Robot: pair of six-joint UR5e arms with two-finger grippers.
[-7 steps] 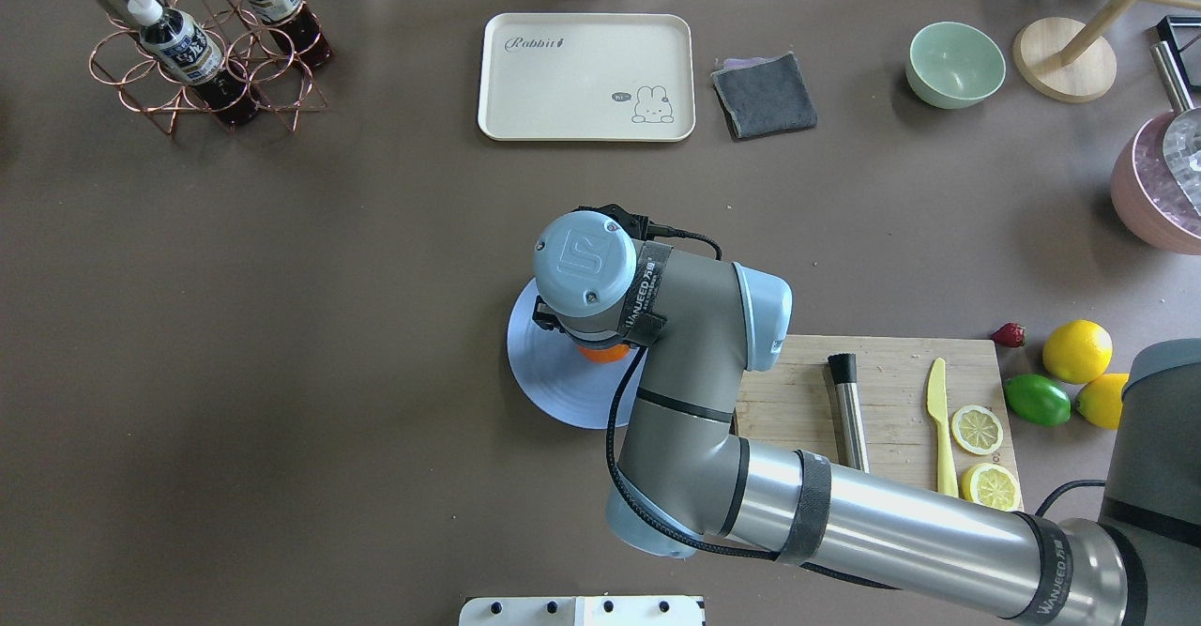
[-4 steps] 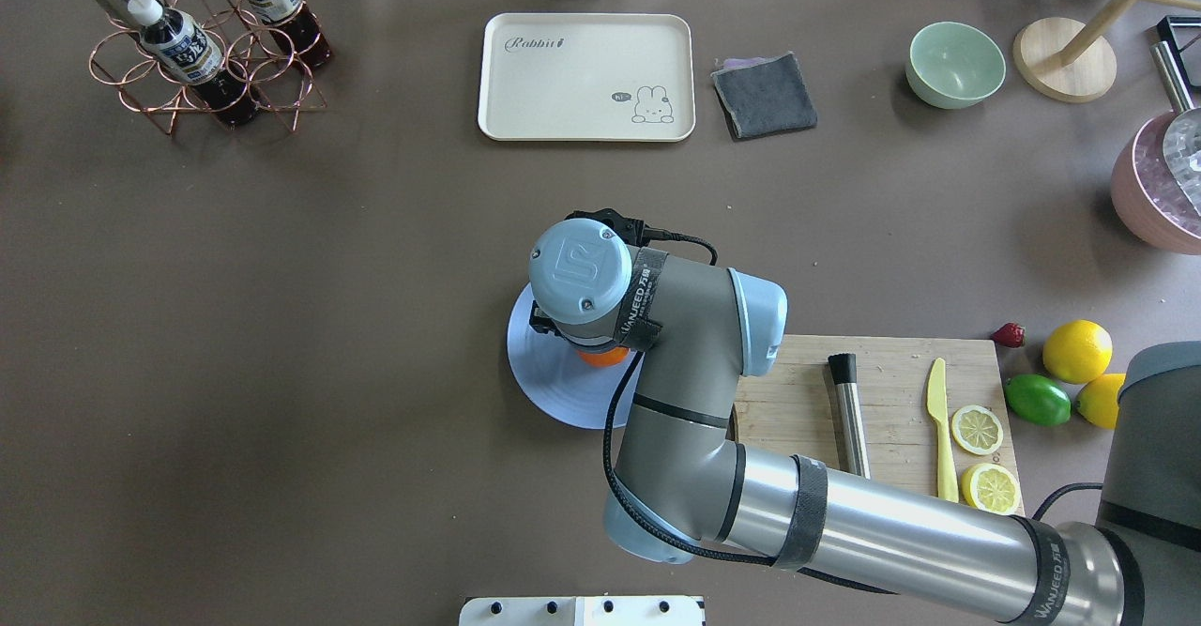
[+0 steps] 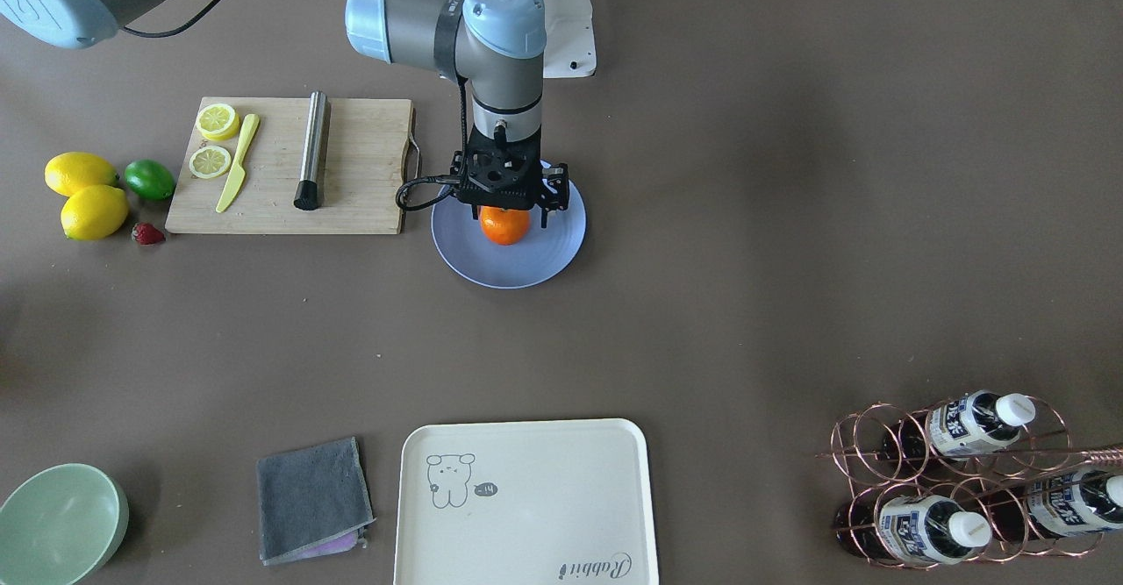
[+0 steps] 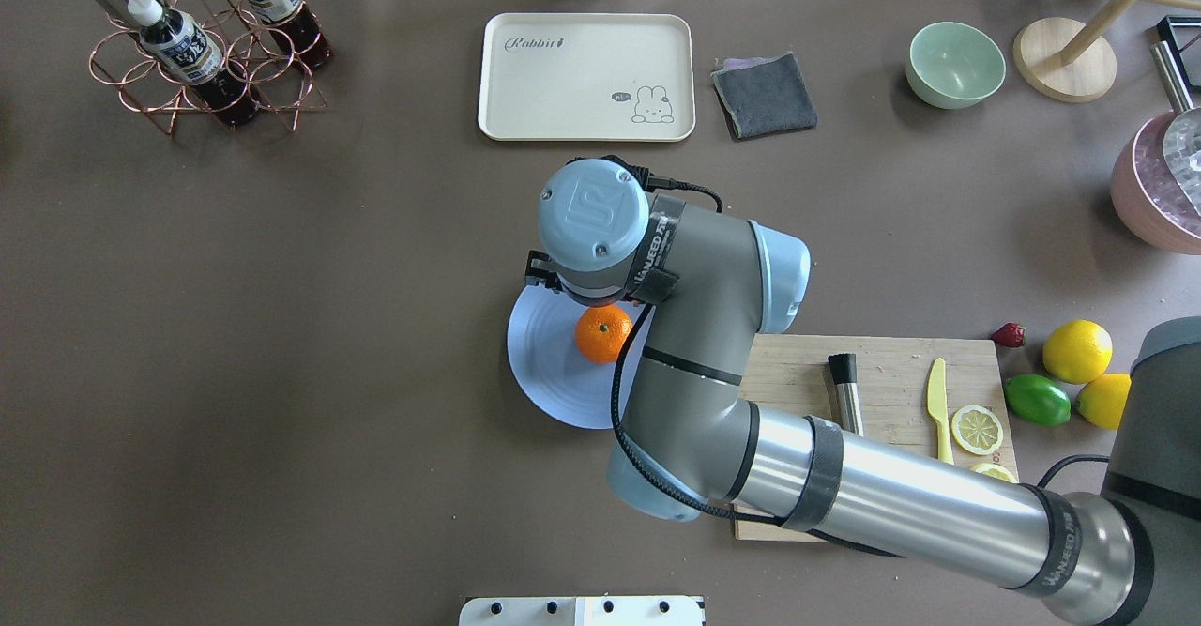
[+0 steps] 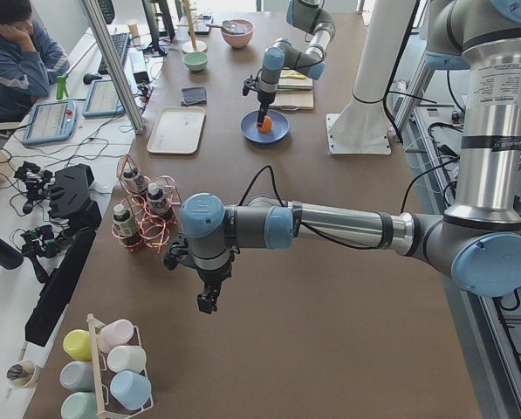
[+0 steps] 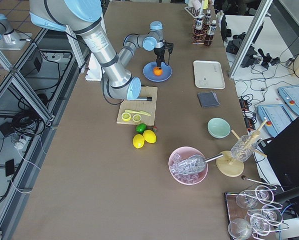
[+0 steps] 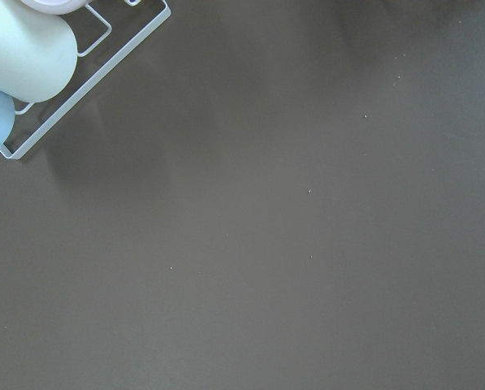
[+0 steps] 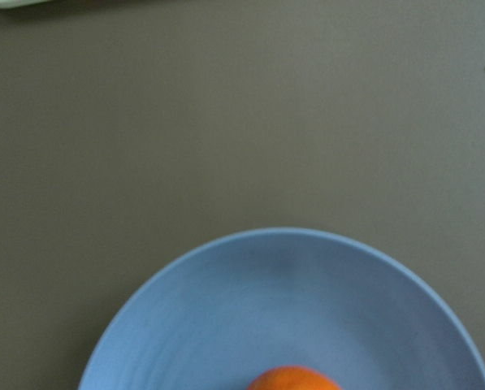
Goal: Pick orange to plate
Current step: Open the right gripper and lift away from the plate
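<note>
The orange (image 3: 505, 224) rests on the blue plate (image 3: 548, 252), slightly toward the tray side of its centre. The overhead view shows the orange (image 4: 603, 333) uncovered on the plate (image 4: 544, 368). My right gripper (image 3: 511, 202) hangs above the fruit and to its tray side, open, its fingers spread wider than the orange and clear of it. The right wrist view shows the plate (image 8: 307, 309) with the top of the orange (image 8: 295, 379) at its bottom edge. My left gripper (image 5: 206, 301) shows only in the exterior left view, well above bare table; I cannot tell its state.
A wooden cutting board (image 3: 360, 173) with lemon slices, a yellow knife and a metal rod lies beside the plate. Lemons (image 3: 81, 173), a lime (image 3: 149, 179) and a strawberry sit beyond it. Cream tray (image 3: 526, 497), grey cloth (image 3: 311, 497), green bowl (image 3: 57, 524), bottle rack (image 3: 956, 480).
My right wrist has lifted and drawn back toward the tray side. The orange, half hidden under it before, now lies uncovered on the plate.
</note>
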